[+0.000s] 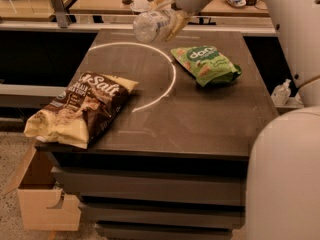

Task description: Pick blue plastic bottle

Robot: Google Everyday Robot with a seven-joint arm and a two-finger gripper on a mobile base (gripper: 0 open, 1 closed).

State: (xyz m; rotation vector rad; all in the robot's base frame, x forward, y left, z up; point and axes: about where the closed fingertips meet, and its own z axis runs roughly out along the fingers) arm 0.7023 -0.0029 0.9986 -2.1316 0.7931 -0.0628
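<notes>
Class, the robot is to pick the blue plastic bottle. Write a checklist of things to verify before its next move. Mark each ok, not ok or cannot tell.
1. Is the gripper shut on the blue plastic bottle? Ok, a finger sits on either side of it.
2. Is the bottle off the table? Ok, it is held in the air near the far edge.
3. Is the bottle upright? Not ok, it lies sideways in the grip.
4. Is the brown chip bag clear? Ok, it lies at the near left corner.
5. Is the green chip bag clear? Ok, it lies flat, apart from the bottle.
6. Is the grip firm? Cannot tell.
</notes>
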